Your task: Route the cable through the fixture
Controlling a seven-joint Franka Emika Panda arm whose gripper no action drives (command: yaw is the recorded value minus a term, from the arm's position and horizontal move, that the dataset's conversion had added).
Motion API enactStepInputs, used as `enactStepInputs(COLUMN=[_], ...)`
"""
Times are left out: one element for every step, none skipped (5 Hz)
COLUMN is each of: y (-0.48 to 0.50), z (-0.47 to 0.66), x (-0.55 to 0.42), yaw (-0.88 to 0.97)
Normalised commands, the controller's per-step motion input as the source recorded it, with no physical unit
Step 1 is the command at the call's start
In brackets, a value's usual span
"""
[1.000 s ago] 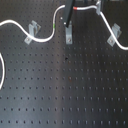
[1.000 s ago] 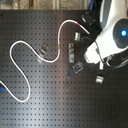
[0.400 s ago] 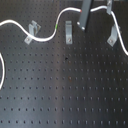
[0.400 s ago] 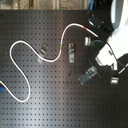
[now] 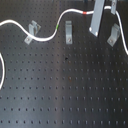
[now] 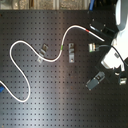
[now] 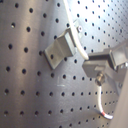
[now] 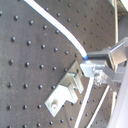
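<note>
First exterior view, read from its left to its right: you see a long thin white flexible cable (image 5: 45, 34) entering at the first exterior view's left edge, arching over the black perforated metal desk (image 5: 60, 90), passing just beside the left small grey metal clip fixture (image 5: 32, 31), then dipping and rising toward the middle grey clip fixture (image 5: 68, 32). A small green band (image 5: 58, 25) marks the cable just to the left of that middle fixture. Farther right, a small red band (image 5: 84, 11) sits on the cable near the grey rectangular finger (image 5: 97, 19) of your gripper. The right grey clip fixture (image 5: 114, 34) stands at the first exterior view's right, with the cable running down beside it.

Second exterior view: the same cable (image 6: 30, 52) loops widely across the desk (image 6: 55, 100) on the second exterior view's left, passes the left fixture (image 6: 43, 53), and reaches the middle fixture (image 6: 72, 53). The white robot arm (image 6: 117, 55) occupies the second exterior view's right.

First wrist view: the cable (image 7: 79, 44) lies near a grey fixture (image 7: 60, 46) and reaches the gripper (image 7: 102, 70).

Second wrist view: the cable (image 8: 55, 25) meets the jaws, which appear closed on it, beside a fixture (image 8: 65, 92).
</note>
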Motion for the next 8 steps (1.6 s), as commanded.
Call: enactStepInputs(y=[0.143, 0.152, 0.155, 0.176, 0.178, 0.159, 0.119, 0.086], z=[0.18, 0.2, 0.16, 0.18, 0.19, 0.26, 0.41, 0.43], x=[0.025, 0.042, -0.027, -0.172, -0.199, -0.219, -0.224, -0.247], yaw=[-0.25, -0.27, -0.21, -0.1, -0.05, -0.04, -0.07, 0.0])
